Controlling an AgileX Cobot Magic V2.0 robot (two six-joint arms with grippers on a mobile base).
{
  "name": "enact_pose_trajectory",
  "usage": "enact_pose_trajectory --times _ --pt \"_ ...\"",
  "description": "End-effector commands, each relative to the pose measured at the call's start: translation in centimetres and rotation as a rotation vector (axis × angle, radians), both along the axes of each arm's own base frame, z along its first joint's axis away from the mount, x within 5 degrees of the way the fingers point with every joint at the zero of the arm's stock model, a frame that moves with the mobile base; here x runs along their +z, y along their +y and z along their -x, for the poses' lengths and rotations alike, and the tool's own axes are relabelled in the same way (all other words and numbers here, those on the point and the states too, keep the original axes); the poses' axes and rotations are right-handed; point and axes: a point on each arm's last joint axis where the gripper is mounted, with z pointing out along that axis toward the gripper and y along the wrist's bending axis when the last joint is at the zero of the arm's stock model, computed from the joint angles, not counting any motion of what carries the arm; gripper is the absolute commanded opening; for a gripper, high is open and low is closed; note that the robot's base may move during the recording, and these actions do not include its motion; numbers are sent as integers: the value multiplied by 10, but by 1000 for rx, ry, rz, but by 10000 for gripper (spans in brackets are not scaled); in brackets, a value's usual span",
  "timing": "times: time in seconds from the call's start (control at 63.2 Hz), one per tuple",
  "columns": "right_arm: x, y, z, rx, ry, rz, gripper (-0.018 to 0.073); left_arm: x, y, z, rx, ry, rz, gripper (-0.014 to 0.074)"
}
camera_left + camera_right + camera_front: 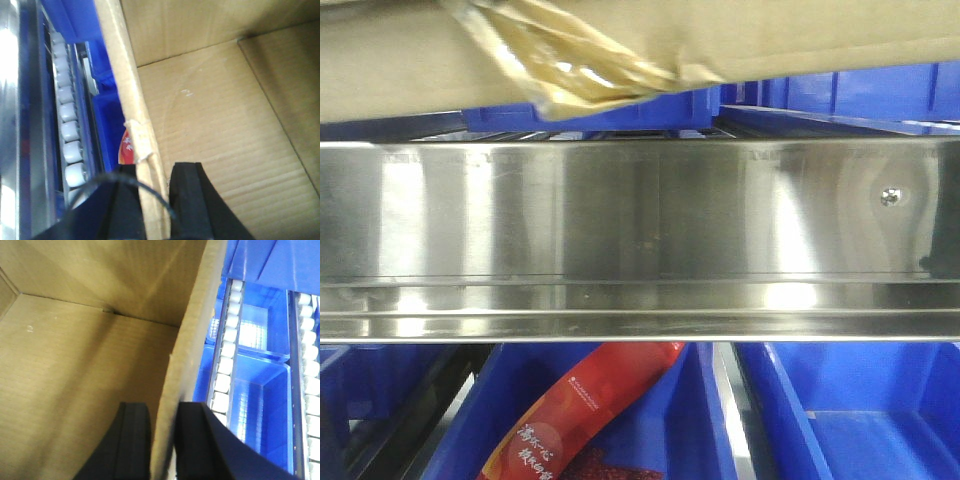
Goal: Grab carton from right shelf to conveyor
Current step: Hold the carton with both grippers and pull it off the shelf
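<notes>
The brown cardboard carton (620,40) fills the top of the front view, with torn yellow tape hanging from its underside. It is open and empty inside in the left wrist view (225,130) and the right wrist view (75,365). My left gripper (155,200) is shut on the carton's left wall, one finger outside and one inside. My right gripper (165,440) is shut on the carton's right wall in the same way. The conveyor shows as white roller tracks in both wrist views.
A shiny steel shelf beam (640,240) crosses the front view below the carton. Blue bins (860,420) sit under it, one holding a red snack packet (580,420). White roller tracks (225,350) and blue bins (255,400) lie beside the carton.
</notes>
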Motion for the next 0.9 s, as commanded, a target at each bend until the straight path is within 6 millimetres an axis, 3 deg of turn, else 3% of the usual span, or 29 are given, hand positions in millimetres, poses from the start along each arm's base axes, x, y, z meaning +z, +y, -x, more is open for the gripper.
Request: enact_pose_trajectory --times 0.0,0.886 --pt "10 5 2 46 -77 -69 -68 7 -6 5 -50 -43 56 -17" --pt "17 7 -2 52 -161 -113 -68 8 -1 3 -22 -70 6 -17"
